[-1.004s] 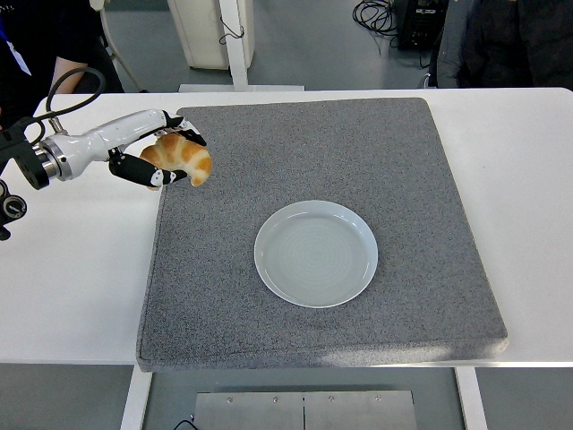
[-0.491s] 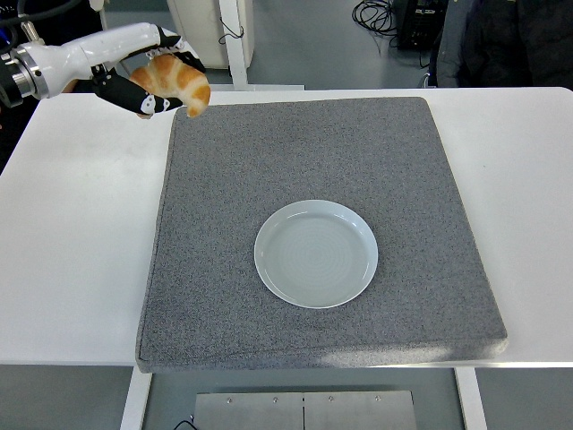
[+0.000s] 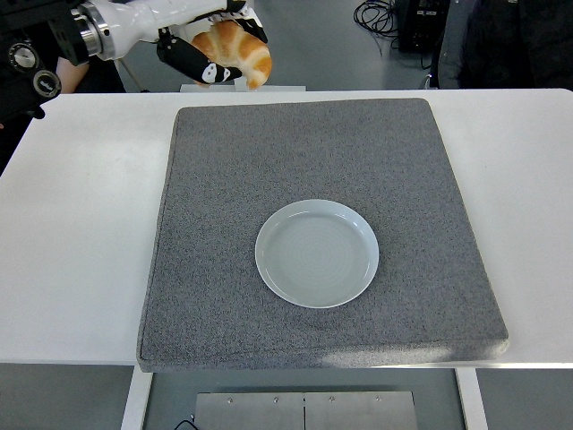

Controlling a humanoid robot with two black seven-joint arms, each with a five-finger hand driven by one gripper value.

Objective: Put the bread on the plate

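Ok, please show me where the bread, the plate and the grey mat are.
bread (image 3: pixel 237 49), head view, on its golden crust.
plate (image 3: pixel 316 253), head view, on its centre.
grey mat (image 3: pixel 224 179), head view, on a bare part.

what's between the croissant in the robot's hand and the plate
Only bare grey mat, seen in the head view. The left hand holds the croissant at the mat's far edge; the plate sits empty mid-mat.

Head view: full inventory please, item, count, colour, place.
Golden-brown croissant-shaped bread: 1, held in the air beyond the mat's far left corner.
Round pale blue plate: 1, empty, on the mat, slightly right of centre.
Grey textured mat: 1, covering the table's middle.
White table: 1, under the mat.
Black cables: on the floor, top of picture.
Person: dark clothing at top right.
Left hand: black fingers closed around the bread, white forearm, top left.
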